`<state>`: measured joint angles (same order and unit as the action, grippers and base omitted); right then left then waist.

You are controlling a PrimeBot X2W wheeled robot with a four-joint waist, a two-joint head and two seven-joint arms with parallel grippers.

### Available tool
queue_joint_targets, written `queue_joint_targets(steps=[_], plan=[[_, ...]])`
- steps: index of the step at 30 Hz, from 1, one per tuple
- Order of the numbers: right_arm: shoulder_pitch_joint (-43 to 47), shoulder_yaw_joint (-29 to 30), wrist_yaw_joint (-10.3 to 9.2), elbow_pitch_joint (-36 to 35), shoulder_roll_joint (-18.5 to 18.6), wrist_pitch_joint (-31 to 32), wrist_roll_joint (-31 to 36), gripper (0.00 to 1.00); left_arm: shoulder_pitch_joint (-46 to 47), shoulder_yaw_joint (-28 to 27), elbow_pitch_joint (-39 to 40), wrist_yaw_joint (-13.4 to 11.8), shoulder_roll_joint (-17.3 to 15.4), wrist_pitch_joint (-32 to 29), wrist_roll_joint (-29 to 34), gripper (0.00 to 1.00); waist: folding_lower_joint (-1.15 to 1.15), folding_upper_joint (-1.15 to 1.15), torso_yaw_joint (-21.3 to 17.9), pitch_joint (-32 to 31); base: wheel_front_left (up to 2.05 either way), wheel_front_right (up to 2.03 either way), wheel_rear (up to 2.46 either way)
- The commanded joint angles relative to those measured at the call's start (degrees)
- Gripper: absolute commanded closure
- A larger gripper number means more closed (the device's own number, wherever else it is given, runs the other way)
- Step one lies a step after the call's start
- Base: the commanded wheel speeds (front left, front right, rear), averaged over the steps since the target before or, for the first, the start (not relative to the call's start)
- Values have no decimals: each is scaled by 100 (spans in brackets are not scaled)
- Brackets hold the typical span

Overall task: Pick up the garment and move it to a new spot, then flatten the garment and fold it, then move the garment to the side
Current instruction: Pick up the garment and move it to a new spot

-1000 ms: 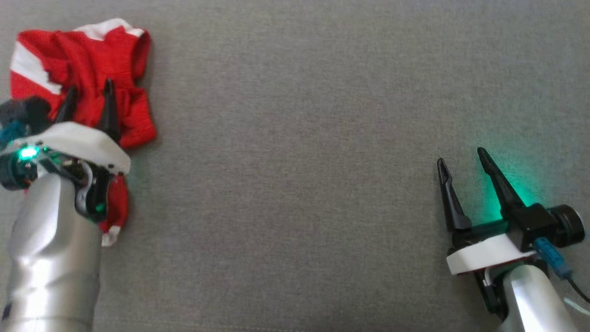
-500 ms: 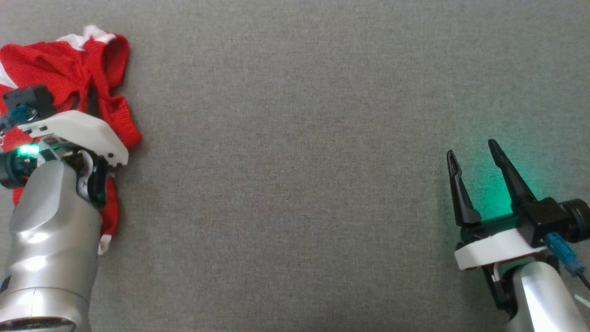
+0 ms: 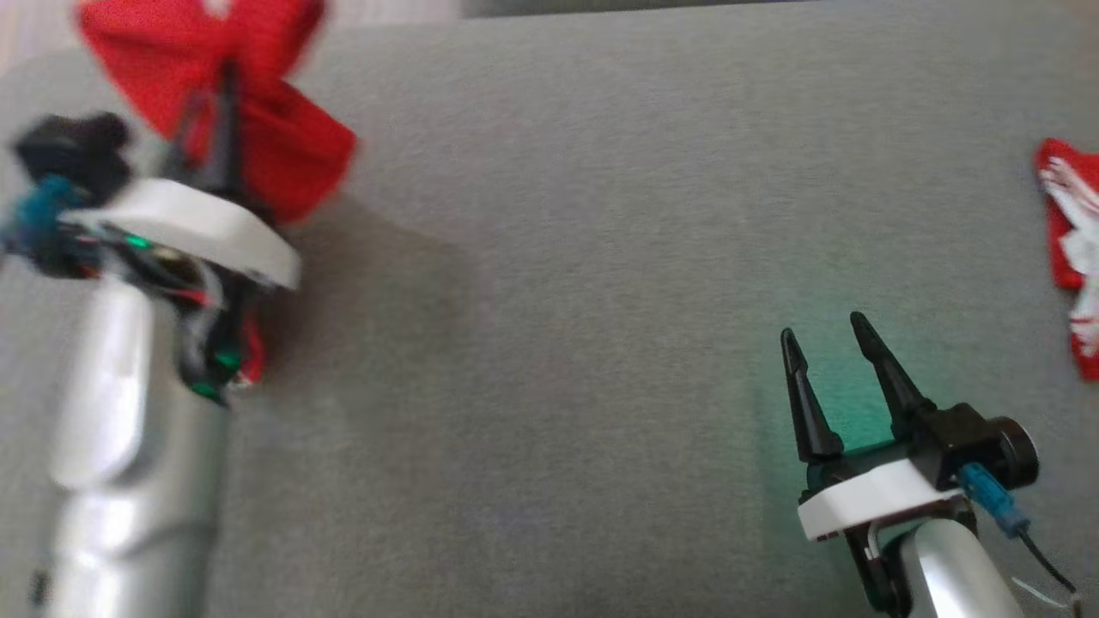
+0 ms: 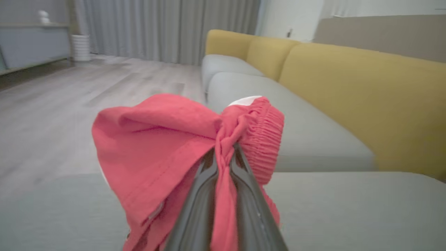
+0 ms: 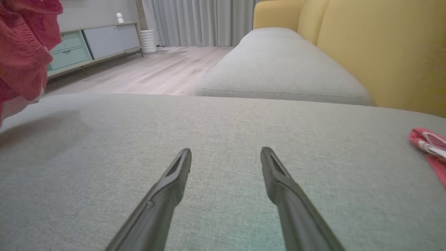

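Nearest to the robot, the right gripper (image 3: 820,328) hovers low over the grey cushion (image 3: 558,257) with its fingers spread apart and nothing between them. Farther out on the left side, the left gripper (image 4: 224,150) is clenched on a twisted pinch of the red garment (image 4: 156,139), just beside its gathered elastic band. The cloth hangs in the air above the cushion and casts a shadow on it. It looks light, thin and fully limp, so it will probably droop and bunch around any single hold. For flattening, the firmer elastic band seems the better place to grasp, with one gripper at each end. Far to the right lies another red and white cloth (image 3: 1069,223).
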<state>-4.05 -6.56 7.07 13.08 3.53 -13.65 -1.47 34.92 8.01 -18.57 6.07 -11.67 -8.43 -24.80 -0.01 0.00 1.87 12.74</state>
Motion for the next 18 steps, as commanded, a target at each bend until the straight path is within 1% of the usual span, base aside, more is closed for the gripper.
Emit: queue_joint_targets(steps=[1,5,7,9,13,14,16,18], plan=[[-40,-124,42,-132,-38,-81,-28,0,-34,-39,571,27,-53,-173,-91,100,1,0,-325,-193,0,0,0],[-85,-169,42,-68,-57,-112,-103,0,-787,486,2115,34,382,-877,-495,100,1,0,-779,-225,0,0,0],[-112,-208,42,-44,-61,-121,-190,0,-1108,837,2663,11,550,-1143,-627,100,1,0,-1017,-198,0,0,0],[-130,-275,42,-30,-63,-127,-310,0,-1365,1214,2977,-8,683,-1322,-790,100,1,0,-1247,-173,0,0,0],[-147,-395,42,-57,-64,-132,-500,0,-1639,1806,3088,-111,819,-1382,-1038,100,1,0,-1685,-82,0,0,0],[-154,-409,42,-72,-64,-132,-540,0,-1662,1870,3029,-177,834,-1357,-1093,100,1,0,-1783,-52,0,0,0],[-161,-422,42,-106,-64,-133,-609,0,-1596,1915,2813,-284,837,-1282,-927,100,1,0,-1944,0,0,0,0],[-159,-410,42,-142,-64,-133,-659,0,-1571,1808,2475,-394,841,-1227,-954,100,1,0,-2063,60,0,0,0]])
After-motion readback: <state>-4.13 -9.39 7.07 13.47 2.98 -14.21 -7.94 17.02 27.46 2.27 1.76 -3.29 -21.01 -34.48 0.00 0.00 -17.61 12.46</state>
